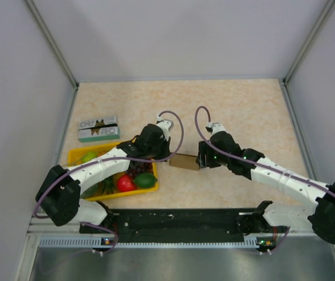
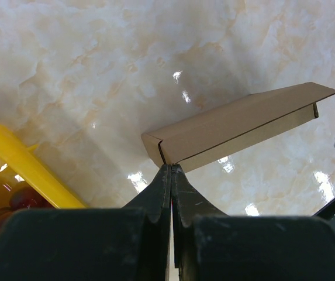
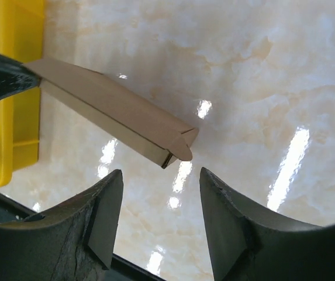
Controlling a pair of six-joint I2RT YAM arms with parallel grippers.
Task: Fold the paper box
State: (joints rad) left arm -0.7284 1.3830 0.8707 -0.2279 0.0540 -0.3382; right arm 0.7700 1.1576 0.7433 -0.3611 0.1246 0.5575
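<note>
The paper box (image 1: 185, 161) is a partly folded brown kraft box held off the marble table between the two arms. My left gripper (image 1: 169, 160) is shut on its left corner; in the left wrist view the fingertips (image 2: 171, 167) meet tightly at the folded end of the paper box (image 2: 237, 126). My right gripper (image 1: 201, 159) stands open just short of the other end. In the right wrist view the rounded flap end of the paper box (image 3: 114, 111) hangs above the gap of that gripper (image 3: 161, 175), touching neither finger.
A yellow tray (image 1: 76, 157) holding a red fruit (image 1: 125, 183), a green one (image 1: 145, 180) and others sits under my left arm. A green-and-white carton (image 1: 99, 129) lies behind it. A black rail (image 1: 179, 219) runs along the near edge.
</note>
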